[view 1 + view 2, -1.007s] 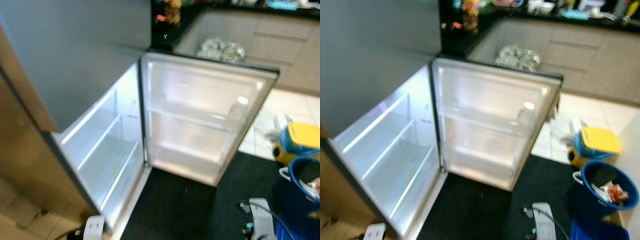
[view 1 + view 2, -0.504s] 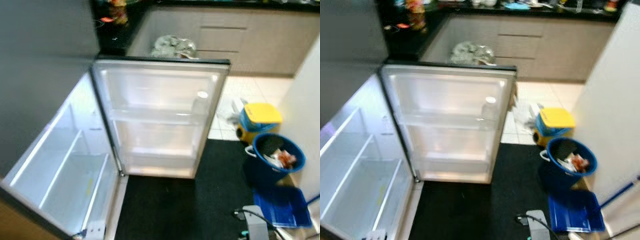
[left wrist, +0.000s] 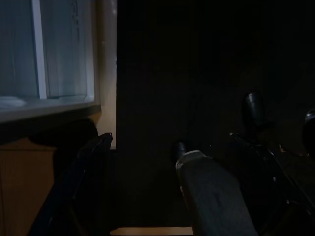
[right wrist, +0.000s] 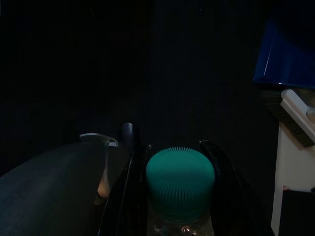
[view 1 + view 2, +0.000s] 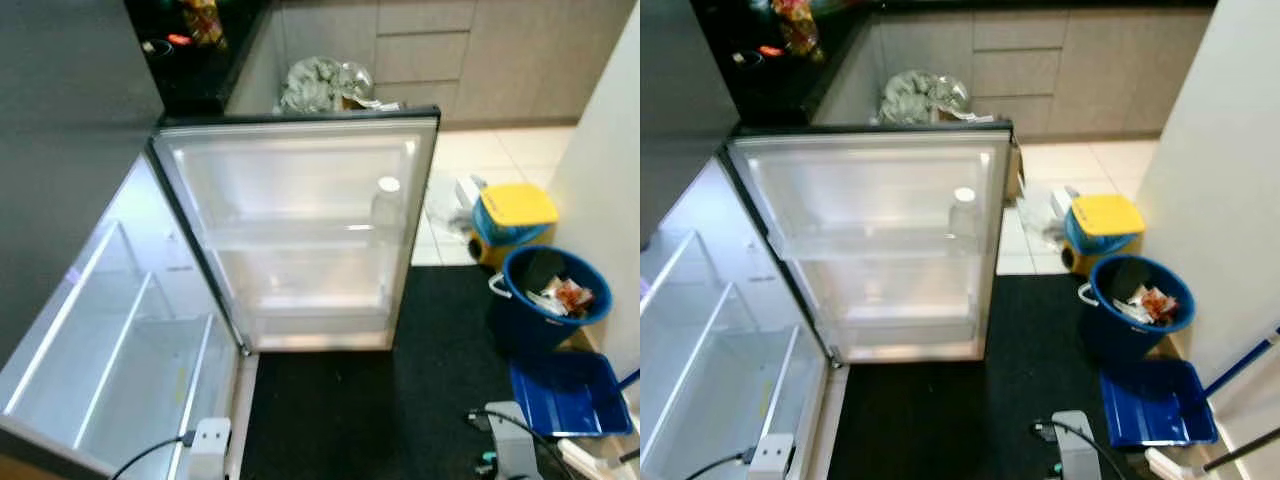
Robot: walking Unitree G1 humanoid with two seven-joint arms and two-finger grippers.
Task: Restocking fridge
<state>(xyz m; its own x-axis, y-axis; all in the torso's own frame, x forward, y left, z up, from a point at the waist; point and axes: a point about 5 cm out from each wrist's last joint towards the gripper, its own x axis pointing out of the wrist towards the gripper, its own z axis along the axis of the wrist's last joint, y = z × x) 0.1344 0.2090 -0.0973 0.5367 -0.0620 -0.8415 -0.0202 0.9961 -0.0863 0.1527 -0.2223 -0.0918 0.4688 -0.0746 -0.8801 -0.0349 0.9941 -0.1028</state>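
I see a bottle with a green cap clamped between the right gripper's jaws, low over the dark mat. The fridge stands open ahead-left, door swung wide. Left gripper hangs, jaws apart.

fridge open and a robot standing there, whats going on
The robot is restocking the fridge. Its door stands wide open, with one bottle on a door shelf and the inside shelves looking bare. The right gripper hangs low over the dark mat, shut on a bottle with a green cap that is not yet put away. The left gripper is open and holds nothing. A blue bin stands to the right.
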